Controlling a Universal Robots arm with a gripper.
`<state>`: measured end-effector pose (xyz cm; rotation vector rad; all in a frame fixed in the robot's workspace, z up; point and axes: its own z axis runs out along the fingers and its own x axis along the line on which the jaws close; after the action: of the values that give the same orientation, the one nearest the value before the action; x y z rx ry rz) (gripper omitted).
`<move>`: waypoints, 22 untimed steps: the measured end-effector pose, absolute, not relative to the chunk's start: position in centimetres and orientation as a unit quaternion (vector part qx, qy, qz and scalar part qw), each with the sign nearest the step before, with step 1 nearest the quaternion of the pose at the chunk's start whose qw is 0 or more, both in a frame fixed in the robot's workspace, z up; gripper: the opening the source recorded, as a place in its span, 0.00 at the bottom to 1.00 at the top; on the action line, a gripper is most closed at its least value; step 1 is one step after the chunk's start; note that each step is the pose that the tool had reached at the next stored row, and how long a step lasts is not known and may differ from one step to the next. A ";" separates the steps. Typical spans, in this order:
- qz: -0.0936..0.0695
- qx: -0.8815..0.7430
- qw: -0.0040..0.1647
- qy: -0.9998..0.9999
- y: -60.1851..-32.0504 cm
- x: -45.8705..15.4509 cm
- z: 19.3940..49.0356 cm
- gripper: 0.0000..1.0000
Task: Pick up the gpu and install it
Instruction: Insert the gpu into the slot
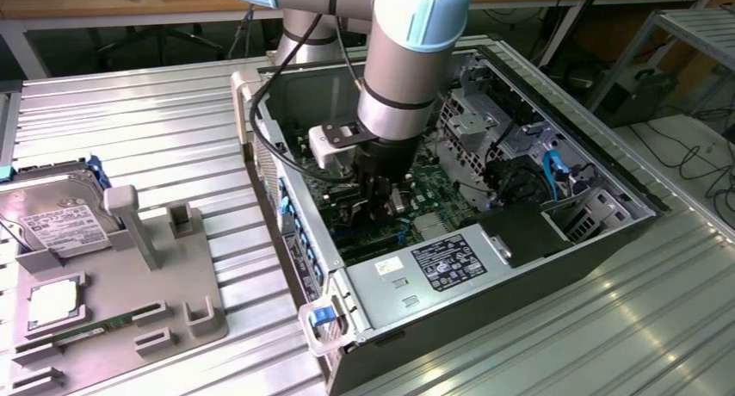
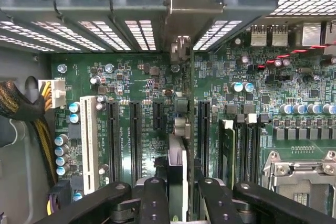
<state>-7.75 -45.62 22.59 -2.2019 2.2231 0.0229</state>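
Right, pincer (image 1: 379,194) is down inside the open PC case (image 1: 597,241), low over the motherboard (image 2: 131,77). Its fingers (image 2: 155,200) are pinching the gpu (image 2: 177,177), which hangs edge-on between them. Held by its top edge like that, the connector edge faces the board, which is how a card has to go in.

Wrist view: the card stands in line with the row of black expansion slots (image 2: 135,140), parallel to them, with its silver bracket (image 2: 189,3) reaching ahead of the pincer to the rear slot openings of the case. That fits: bracket to the back wall, card edge to a slot. Can't tell whether the edge is already seated or just above the slot; the contact line is hidden behind the card itself.

Beside the pincer on one flank is the white slot (image 2: 88,142), on the other the memory slots (image 2: 247,145) and the CPU socket (image 2: 299,177).

Outside the case, well away from the pincer on the counter (image 1: 150,129), the grey parts holder (image 1: 126,310) carries the hard drive (image 1: 52,219). Its upright post (image 1: 129,224) stands bare.
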 end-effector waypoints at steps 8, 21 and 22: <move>0.008 -0.703 0.009 0.711 -45.5 -7.8 22.3 0.28; 0.004 -0.704 0.010 0.710 -45.4 -7.8 28.0 0.34; 0.004 -0.704 0.010 0.710 -45.4 -7.8 28.5 0.34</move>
<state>-7.76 -45.43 28.46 -2.1964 2.2178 0.0130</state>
